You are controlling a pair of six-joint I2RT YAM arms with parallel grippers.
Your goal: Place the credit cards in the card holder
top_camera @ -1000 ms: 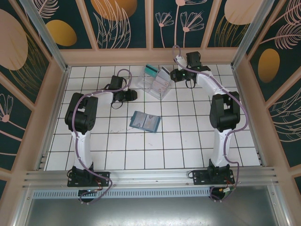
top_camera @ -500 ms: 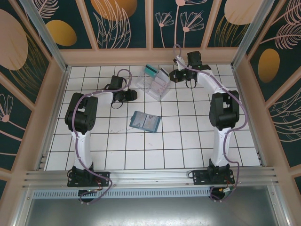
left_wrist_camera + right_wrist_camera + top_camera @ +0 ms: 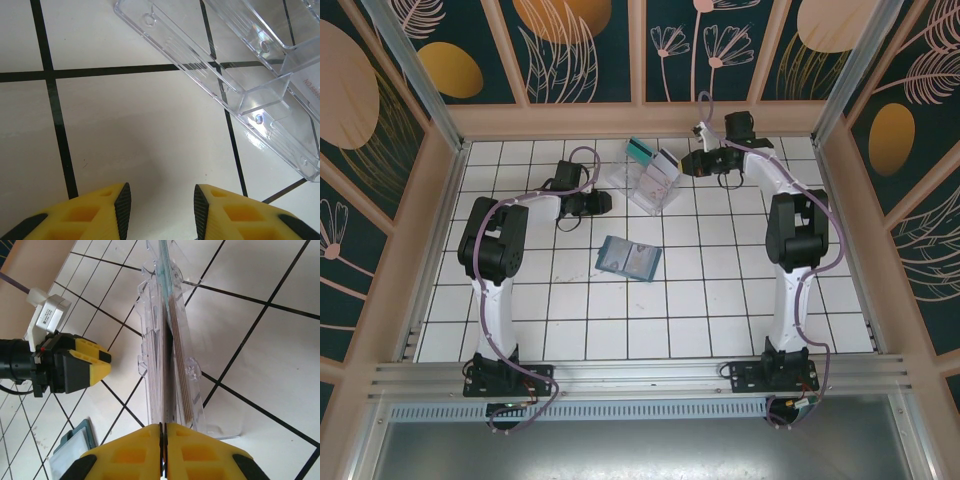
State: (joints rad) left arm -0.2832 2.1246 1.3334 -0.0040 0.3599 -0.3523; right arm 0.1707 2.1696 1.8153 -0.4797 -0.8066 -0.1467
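Fingers (image 3: 135,450) of the right gripper (image 3: 161,437) are pressed together, pads meeting along one seam. In the right wrist view they sit at the near end of the clear tray (image 3: 192,370), in line with the cards standing on edge inside it. One thin card edge runs down to the seam; whether it is pinched cannot be told.

Left gripper (image 3: 161,207): fingers (image 3: 100,212) spread, with bare white tile between the pads and nothing held. It points at the tray's long side wall (image 3: 240,95) and stands near it, not touching. From above, the left gripper (image 3: 598,203) lies to the left of the tray (image 3: 655,188) and the right gripper (image 3: 695,165) to its right.

Credit cards: the teal-green card (image 3: 640,150) stands tilted at the tray's far left corner, rising above the rim. The whitish card (image 3: 666,160) stands in the tray just beside the right gripper's tips.

Card holder (image 3: 628,258): lies flat and open on the tiled table (image 3: 720,300), blue-grey inside facing up, on the near side of the tray and apart from it. Neither gripper touches it. Its corner (image 3: 75,450) also appears in the right wrist view.
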